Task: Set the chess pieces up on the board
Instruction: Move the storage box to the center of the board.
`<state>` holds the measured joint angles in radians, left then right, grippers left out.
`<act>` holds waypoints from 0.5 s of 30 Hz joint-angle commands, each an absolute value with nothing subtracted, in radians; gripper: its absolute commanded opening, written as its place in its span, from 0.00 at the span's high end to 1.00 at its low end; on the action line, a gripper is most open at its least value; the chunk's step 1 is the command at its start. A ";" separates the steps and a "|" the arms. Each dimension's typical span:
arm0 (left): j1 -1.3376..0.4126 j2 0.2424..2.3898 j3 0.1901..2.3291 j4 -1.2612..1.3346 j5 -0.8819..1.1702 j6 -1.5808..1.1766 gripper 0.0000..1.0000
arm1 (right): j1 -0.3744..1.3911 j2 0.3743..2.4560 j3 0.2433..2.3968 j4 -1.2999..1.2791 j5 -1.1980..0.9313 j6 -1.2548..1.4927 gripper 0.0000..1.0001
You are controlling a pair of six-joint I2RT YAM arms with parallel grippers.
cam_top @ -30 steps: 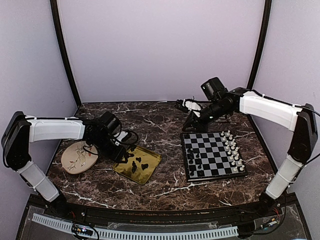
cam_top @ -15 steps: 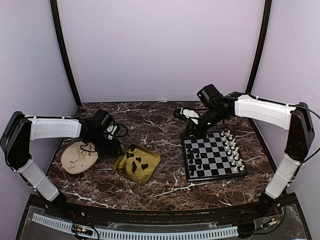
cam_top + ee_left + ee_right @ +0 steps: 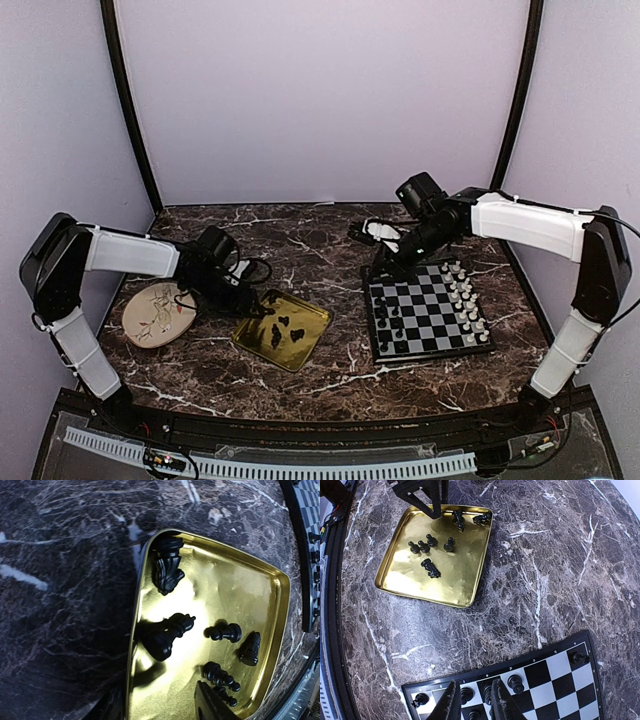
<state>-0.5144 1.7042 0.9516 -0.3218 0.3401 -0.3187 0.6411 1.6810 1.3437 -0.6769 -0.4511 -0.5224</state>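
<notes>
L gripper [image 3: 157,705] fingers apart over gold tray [image 3: 225,587] w/ black pieces [image 3: 165,632]; R gripper [image 3: 474,702] at board [image 3: 555,680] corner, grip can't tell.

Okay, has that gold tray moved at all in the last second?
Yes, slightly: the gold tray has slid right, toward the board, narrowing the marble gap between them. The floral plate on its other side has not shifted.

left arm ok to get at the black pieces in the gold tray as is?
Probably yes. The left gripper hangs open over one end of the gold tray, the tray's rim between its jaws. The black pieces lie loose and uncovered just ahead. The right gripper is away at the board.
</notes>
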 commanded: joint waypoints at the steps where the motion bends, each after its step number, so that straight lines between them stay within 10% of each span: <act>1: -0.541 1.713 0.934 -0.276 0.438 -0.310 0.51 | 0.649 1.676 1.345 -0.647 -0.458 -0.523 0.77; 15: -0.694 1.744 0.964 -0.257 0.449 -0.341 0.53 | 0.677 1.736 1.386 -0.671 -0.466 -0.527 0.78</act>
<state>-0.6785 1.7443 0.9493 -0.2642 0.4347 -0.3309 0.6525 1.7176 1.3510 -0.6781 -0.4564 -0.5224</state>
